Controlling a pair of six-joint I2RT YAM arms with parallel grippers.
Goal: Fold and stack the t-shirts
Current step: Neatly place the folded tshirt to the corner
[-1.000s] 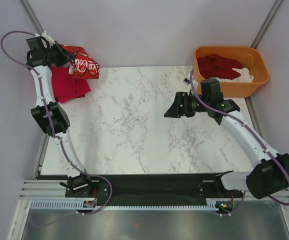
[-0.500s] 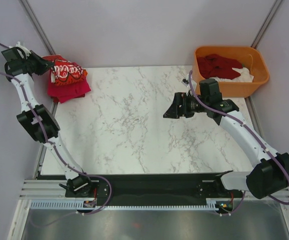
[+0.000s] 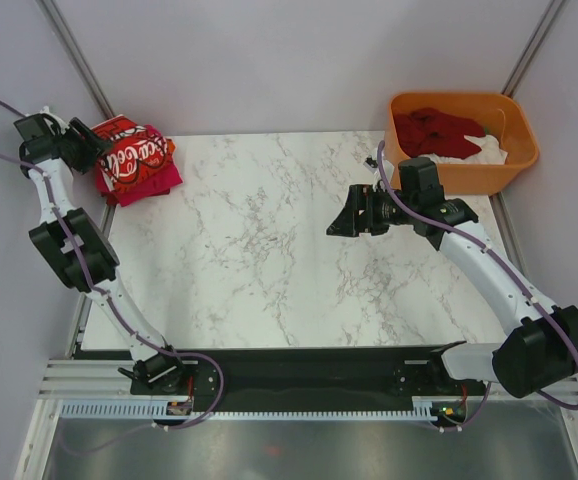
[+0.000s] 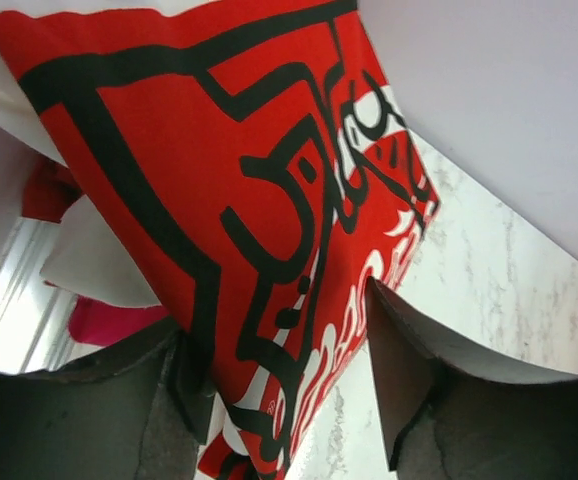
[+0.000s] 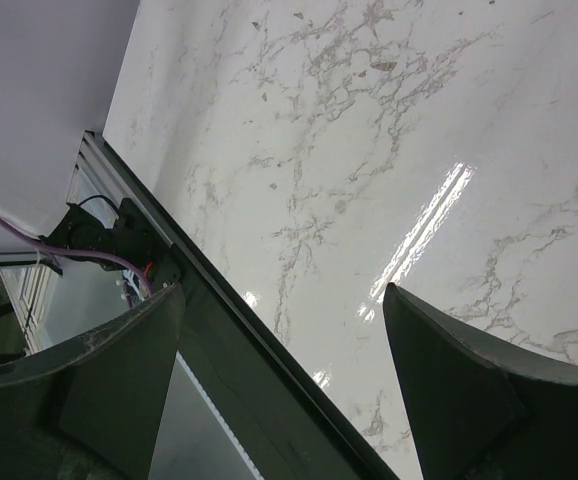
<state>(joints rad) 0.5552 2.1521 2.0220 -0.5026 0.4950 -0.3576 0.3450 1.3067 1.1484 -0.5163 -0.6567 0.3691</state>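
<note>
- The printed red-and-white shirt [image 3: 137,155] is folded and lies on top of the pink-red shirt [image 3: 152,182], at the far left corner of the table [image 3: 269,250].
- The left gripper [image 3: 87,147] is right at the stack's left edge. In the wrist view its fingers [image 4: 409,380] are spread wide with cloth running between them, not pinching it.
- So this looks like the let-go step. I'd pull that gripper straight back and a bit up, so a finger doesn't snag the fold and drag the top shirt off.
- The stack sits close to the table edge, so go gently here. A nudge outward could tip it over.
- The right gripper [image 3: 341,222] hangs over bare marble mid-table, fingers apart, holding nothing.
- There's more to do: a dark red shirt [image 3: 437,130] and a white one [image 3: 489,152] are bunched in the orange tub [image 3: 449,97], which the right arm is handy for.
</note>
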